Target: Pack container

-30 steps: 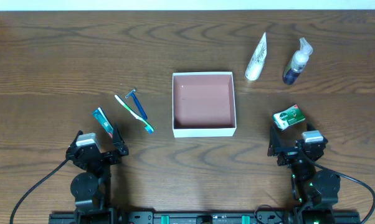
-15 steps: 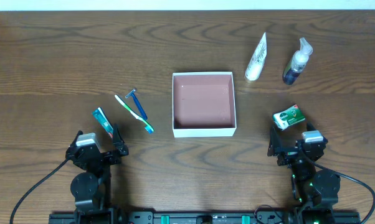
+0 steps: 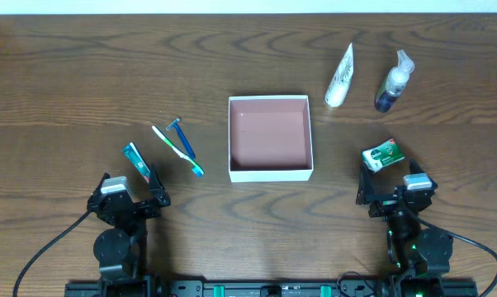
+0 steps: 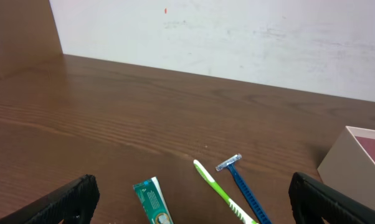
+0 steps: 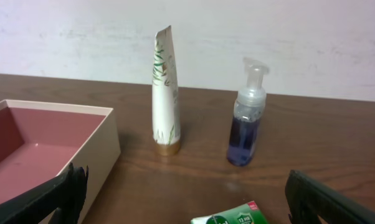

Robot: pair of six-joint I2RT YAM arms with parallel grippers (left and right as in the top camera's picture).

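Observation:
The container, a shallow square box with white walls and a pinkish inside, sits empty at the table's middle; it also shows in the left wrist view and the right wrist view. Left of it lie a green toothpaste tube, a green toothbrush and a blue razor. At the right are a white tube, a blue pump bottle and a green-and-white carton. My left gripper and right gripper are open and empty near the front edge.
A white wall rises behind the table's far edge. Bare wood lies between the container and my right gripper.
The right arm has shifted very slightly. Nothing else has moved.

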